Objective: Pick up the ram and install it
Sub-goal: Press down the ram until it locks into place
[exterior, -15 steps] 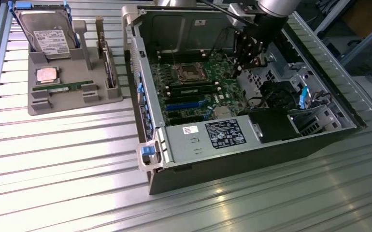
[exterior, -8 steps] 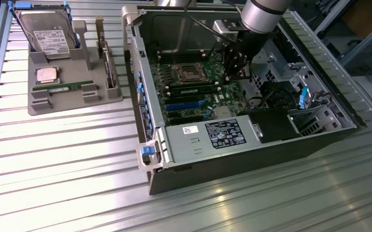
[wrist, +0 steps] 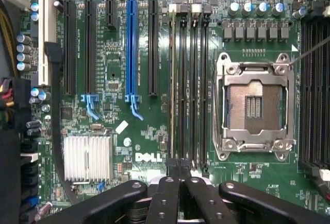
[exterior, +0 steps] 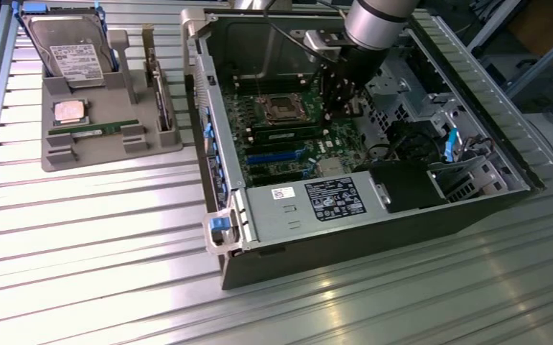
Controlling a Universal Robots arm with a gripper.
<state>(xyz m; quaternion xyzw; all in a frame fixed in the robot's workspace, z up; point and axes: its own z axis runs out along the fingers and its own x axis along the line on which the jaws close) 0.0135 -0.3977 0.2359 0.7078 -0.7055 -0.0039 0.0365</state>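
The ram (exterior: 93, 131), a thin green stick with a small white label, lies flat in a groove of the grey fixture tray (exterior: 113, 149) on the exterior view's left, outside the case. My gripper (exterior: 339, 92) hangs inside the open computer case (exterior: 221, 237) above the motherboard, far from the ram. In the wrist view the gripper (wrist: 178, 168) is shut, its black fingertips meeting with nothing visible between them. They sit just over the end of the long black memory slots (wrist: 188, 80), beside the empty silver processor socket (wrist: 255, 105).
On the tray stand a hard drive (exterior: 70, 50), a square processor chip (exterior: 69, 111) and an upright expansion card (exterior: 161, 93). The case walls surround the arm; a power supply (exterior: 324, 201) fills its near end. A finned heatsink (wrist: 87, 157) and blue and black card slots (wrist: 131, 49) lie nearby.
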